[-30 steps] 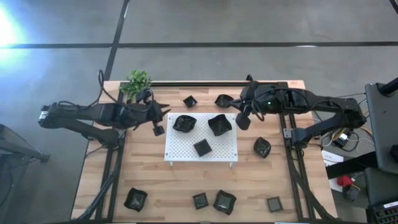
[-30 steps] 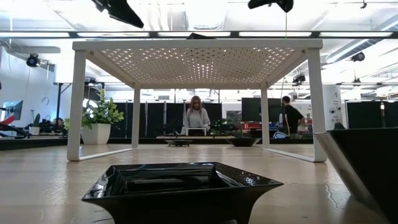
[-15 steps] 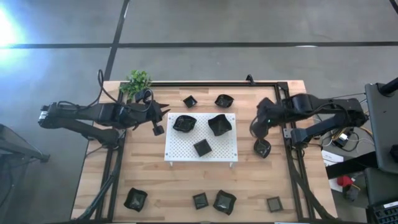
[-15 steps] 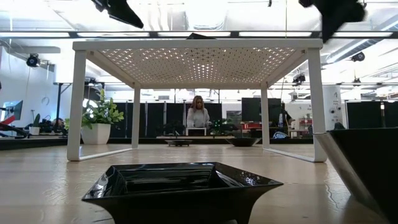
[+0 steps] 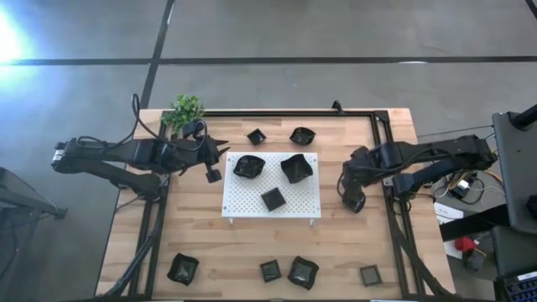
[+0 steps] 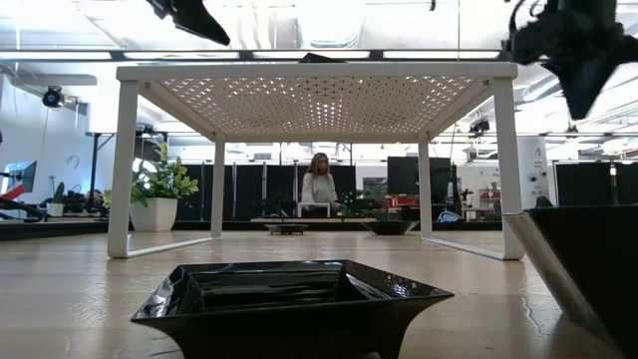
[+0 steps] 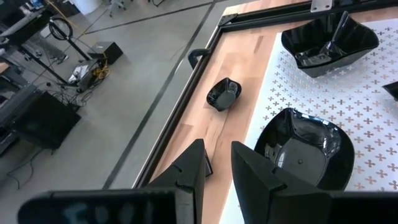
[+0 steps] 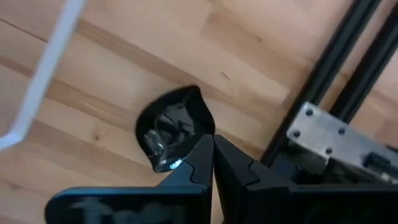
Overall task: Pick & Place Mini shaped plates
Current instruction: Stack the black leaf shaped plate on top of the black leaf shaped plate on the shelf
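swung my right claw over, fingers together, above this mini plate; glossy, looks slippery, I'd pinch its rim

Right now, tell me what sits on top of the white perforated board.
Three black plates sit on the white perforated board: a rounded plate, a wavy-edged plate and a small square plate. Nothing covers them.

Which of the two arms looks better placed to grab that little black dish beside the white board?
The right: its right gripper hangs directly over the small black dish, fingers shut. The left gripper waits across the white board.
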